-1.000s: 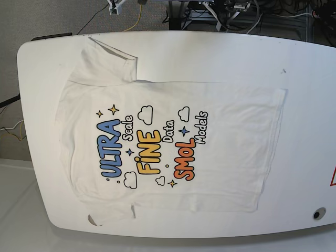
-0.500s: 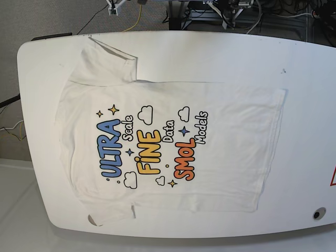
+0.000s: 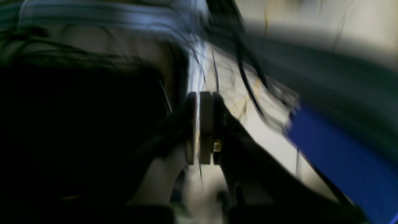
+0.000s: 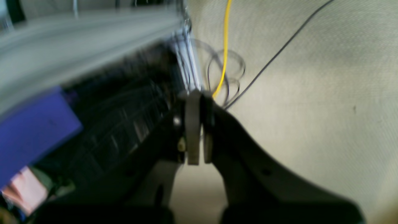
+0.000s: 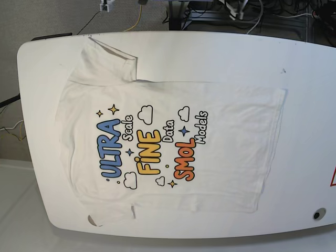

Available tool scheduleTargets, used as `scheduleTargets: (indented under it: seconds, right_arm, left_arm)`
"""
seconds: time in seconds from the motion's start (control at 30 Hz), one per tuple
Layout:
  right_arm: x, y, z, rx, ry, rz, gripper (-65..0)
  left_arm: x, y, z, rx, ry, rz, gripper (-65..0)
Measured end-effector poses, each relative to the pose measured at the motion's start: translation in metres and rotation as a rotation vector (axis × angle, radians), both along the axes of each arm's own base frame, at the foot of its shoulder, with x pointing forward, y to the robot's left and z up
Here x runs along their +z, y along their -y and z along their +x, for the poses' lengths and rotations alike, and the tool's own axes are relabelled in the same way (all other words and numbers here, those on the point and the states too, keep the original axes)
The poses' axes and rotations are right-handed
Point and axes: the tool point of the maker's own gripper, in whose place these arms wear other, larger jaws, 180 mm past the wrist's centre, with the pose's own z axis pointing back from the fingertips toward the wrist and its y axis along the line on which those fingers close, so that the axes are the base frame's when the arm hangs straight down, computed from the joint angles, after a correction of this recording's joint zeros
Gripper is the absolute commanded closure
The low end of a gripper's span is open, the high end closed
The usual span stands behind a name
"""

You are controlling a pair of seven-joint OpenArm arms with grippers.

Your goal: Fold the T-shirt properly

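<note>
The white T-shirt lies spread flat, print side up, on the white table, with "ULTRA", "FINE" and "SMOL" printed across its middle. Its collar end points to the left, its hem to the right, and one sleeve reaches the far left corner. Neither gripper is over the shirt in the base view. In the blurred left wrist view my left gripper is shut with nothing between its pads, and it faces floor and cables. My right gripper is likewise shut and empty over the carpet.
Cables and equipment lie on the floor beyond the table's far edge. A yellow cable and a dark one run across the carpet. A blue block is near the left gripper. A black round fitting sits at the table's near right corner.
The shirt has not moved. A small white part at the top edge of the base view has shifted slightly left and up.
</note>
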Motion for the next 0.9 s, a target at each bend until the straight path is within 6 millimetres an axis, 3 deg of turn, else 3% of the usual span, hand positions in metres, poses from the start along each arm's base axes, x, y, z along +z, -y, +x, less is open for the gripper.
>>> scheduleTargets:
  seconds: [0.17,0.27,0.43,0.53,0.7,0.9]
  right_arm:
    - [0.002,0.018,-0.009,0.012,-0.033,-0.034,0.0]
    - [-0.001,0.012,-0.008,0.021,-0.028,-0.035,0.0]
    - [-0.003,-0.011,-0.008,0.030,-0.033,0.015,0.0]
    - [0.002,-0.006,-0.016,0.031,-0.028,0.001,0.0]
    - [0.022,0.027,-0.025,0.059,0.027,-0.081,0.0]
    - [0.041,0.042,-0.023,0.121,0.080,-0.108,0.0]
  left_arm:
    - [0.012,-0.048,-0.006,0.034,0.021,0.089,0.0]
    - [0.013,-0.052,0.003,0.051,0.047,0.089,0.0]
    - [0.010,-0.022,0.010,0.028,0.056,0.015,0.0]
    - [0.012,-0.009,0.003,0.014,0.060,-0.017,0.0]
    - [0.021,-0.033,-0.033,-0.050,0.007,0.055,0.0]
    - [0.042,-0.065,-0.034,-0.100,0.041,0.114,0.0]
